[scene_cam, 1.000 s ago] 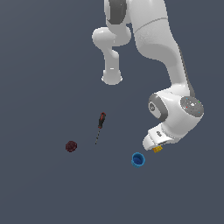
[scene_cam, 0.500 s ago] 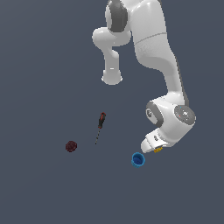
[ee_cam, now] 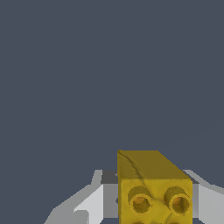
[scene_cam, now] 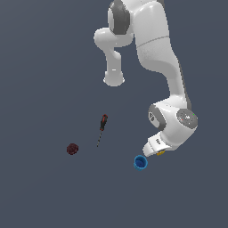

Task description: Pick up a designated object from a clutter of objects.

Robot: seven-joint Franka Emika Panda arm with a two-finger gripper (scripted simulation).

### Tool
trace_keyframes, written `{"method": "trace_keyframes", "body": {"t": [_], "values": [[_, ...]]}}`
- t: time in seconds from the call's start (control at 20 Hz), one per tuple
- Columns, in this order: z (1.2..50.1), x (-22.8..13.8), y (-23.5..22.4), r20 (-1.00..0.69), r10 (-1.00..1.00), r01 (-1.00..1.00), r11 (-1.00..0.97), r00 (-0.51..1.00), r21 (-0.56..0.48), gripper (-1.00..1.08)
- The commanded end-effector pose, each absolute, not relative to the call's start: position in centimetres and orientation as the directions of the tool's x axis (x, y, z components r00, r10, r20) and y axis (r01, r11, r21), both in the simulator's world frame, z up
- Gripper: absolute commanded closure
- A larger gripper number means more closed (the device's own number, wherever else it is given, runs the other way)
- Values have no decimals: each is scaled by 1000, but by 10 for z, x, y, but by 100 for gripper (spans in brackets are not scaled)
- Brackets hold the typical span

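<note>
Worktop: plain dark grey-blue surface, filling both views.

Arm: white, reaching down on the exterior view's right. Since half a second ago I see its wrist lower, closer to the blue cup.

Pincer: buried under the wrist in the exterior view. In my wrist view its grey fingers stand on either side of the yellow block with no gap showing on either side; I cannot tell whether they grip it or how far apart they are.

Screwdriver: red-black handle away from the camera, thin shaft toward it, lying where it did before.

Blue cup: mouth up, just beside the wrist, unmoved.

Dark red lump: on the exterior view's left, well apart from the rest, unmoved.

Yellow block: between the fingers; only a yellow sliver shows beneath the wrist outside. Its long axis runs straight away from the wrist camera, the round-studded face toward the lens.
</note>
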State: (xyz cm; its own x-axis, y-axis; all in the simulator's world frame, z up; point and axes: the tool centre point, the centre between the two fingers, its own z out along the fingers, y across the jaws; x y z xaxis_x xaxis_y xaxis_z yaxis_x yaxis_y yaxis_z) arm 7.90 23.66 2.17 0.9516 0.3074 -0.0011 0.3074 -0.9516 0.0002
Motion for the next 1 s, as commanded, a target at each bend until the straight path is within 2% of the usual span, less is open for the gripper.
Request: {"method": "trace_keyframes", "body": {"t": [0.0,0.5,0.95], "values": [[22,79,237,0,308,308,-952,952,0,108],[29,77,232,0,308,308,-952,952,0,108],[67,66,209,0,307,307,-952,952,1,108]]}}
